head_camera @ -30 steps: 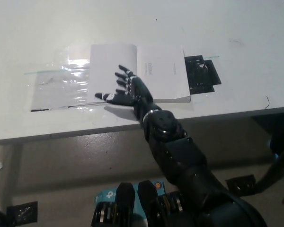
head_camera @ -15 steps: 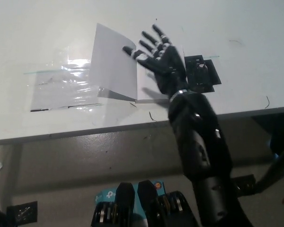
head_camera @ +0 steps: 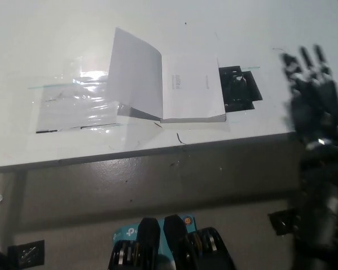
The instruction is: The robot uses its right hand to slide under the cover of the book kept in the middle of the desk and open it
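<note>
**Head view: book open, right hand off to the side**

Head view shows the white paper book (head_camera: 183,90) lying near the middle of the white desk (head_camera: 56,28), close to its near edge. Its white cover (head_camera: 136,73) stands tilted up on the left side, exposing a printed page. The black right hand (head_camera: 312,98) hovers at the far right, well apart from the book, fingers spread and holding nothing. A clear plastic sheet (head_camera: 73,104) lies left of the book; a black printed card (head_camera: 239,89) lies just right of it.

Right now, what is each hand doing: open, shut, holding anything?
Right hand: open, holding nothing, over the desk's right edge.
Left hand: not in view.
</note>
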Robot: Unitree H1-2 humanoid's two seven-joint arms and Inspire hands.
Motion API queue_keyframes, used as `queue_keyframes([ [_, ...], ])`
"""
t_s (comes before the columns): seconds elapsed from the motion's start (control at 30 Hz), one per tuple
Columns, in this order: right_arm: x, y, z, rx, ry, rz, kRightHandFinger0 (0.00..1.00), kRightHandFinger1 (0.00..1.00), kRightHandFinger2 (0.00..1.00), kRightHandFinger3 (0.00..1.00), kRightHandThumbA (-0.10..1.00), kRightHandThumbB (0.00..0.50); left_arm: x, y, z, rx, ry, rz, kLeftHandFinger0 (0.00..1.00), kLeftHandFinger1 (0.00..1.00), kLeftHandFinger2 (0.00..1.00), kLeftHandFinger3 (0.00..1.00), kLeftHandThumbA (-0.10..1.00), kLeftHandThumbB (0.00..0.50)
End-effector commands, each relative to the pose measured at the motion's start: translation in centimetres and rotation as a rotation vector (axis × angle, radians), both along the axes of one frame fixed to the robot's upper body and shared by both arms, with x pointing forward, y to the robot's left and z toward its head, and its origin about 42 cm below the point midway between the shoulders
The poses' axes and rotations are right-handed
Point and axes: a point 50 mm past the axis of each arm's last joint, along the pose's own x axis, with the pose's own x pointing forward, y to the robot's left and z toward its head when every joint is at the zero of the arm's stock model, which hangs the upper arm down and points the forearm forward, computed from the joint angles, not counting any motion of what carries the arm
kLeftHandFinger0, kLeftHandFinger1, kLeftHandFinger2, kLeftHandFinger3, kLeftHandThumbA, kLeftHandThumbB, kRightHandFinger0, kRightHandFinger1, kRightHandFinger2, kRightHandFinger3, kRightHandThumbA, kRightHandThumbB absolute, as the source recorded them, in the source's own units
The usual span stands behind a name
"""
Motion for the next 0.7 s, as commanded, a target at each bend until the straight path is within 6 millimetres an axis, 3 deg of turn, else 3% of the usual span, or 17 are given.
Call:
queue_keyframes([
  [0.0, -1.9, -4.7, -0.8, 0.086, -0.02, -0.147, 1.0, 1.0, 1.0, 1.0, 1.0, 0.244, 0.1, 1.0, 0.8, 0.03, -0.065, -0.005, 0.99, 1.0, 1.0, 1.0, 1.0, 0.0],
  [0.03, -2.0, -6.0, -1.8, 0.109, -0.012, -0.184, 1.0, 1.0, 1.0, 1.0, 1.0, 0.242, 0.2, 1.2, 0.7, 0.023, -0.063, 0.007, 0.98, 1.0, 1.0, 1.0, 1.0, 0.0],
  [0.07, -2.0, -5.9, -1.7, 0.109, -0.013, -0.183, 1.0, 1.0, 1.0, 1.0, 1.0, 0.242, 0.2, 1.2, 0.7, 0.021, -0.064, 0.008, 0.97, 1.0, 1.0, 1.0, 1.0, 0.0],
  [0.13, -2.0, -7.9, -3.1, 0.125, 0.019, -0.253, 1.0, 1.0, 1.0, 1.0, 1.0, 0.266, 0.1, 1.2, 0.5, 0.014, -0.064, 0.018, 0.99, 1.0, 1.0, 1.0, 1.0, 0.0],
  [0.17, -2.2, -9.2, -4.0, 0.148, 0.043, -0.303, 1.0, 1.0, 1.0, 1.0, 1.0, 0.288, 0.0, 1.2, 0.4, 0.014, -0.067, 0.009, 0.95, 1.0, 1.0, 1.0, 1.0, 0.0],
  [0.27, -2.3, -10.8, -5.3, 0.184, 0.077, -0.361, 1.0, 1.0, 1.0, 1.0, 1.0, 0.296, 0.0, 1.3, 0.1, 0.003, -0.036, 0.027, 0.94, 1.0, 1.0, 1.0, 1.0, 0.0],
  [0.33, -2.3, -11.3, -6.2, 0.18, 0.088, -0.373, 1.0, 1.0, 1.0, 1.0, 1.0, 0.273, -0.1, 1.3, 0.1, 0.008, -0.047, 0.02, 0.96, 1.0, 1.0, 1.0, 1.0, 0.0],
  [0.4, -2.1, -11.5, -7.2, 0.185, 0.121, -0.396, 1.0, 1.0, 1.0, 1.0, 1.0, 0.264, 0.0, 1.2, 0.1, 0.004, -0.051, 0.028, 0.97, 1.0, 1.0, 1.0, 1.0, 0.002],
  [0.5, -1.8, -11.3, -9.0, 0.195, 0.173, -0.408, 1.0, 1.0, 1.0, 1.0, 1.0, 0.287, 0.0, 1.2, 0.1, 0.003, -0.048, 0.022, 0.97, 1.0, 1.0, 1.0, 1.0, 0.0],
  [0.6, -1.7, -10.8, -10.6, 0.194, 0.205, -0.405, 1.0, 1.0, 1.0, 1.0, 1.0, 0.262, 0.4, 1.3, 0.1, 0.001, -0.032, 0.035, 0.96, 1.0, 1.0, 1.0, 1.0, 0.0],
  [0.67, -1.6, -10.1, -11.9, 0.184, 0.243, -0.395, 1.0, 1.0, 1.0, 1.0, 1.0, 0.274, 0.6, 1.3, 0.1, -0.002, -0.03, 0.046, 0.89, 0.97, 1.0, 1.0, 0.97, 0.0],
])
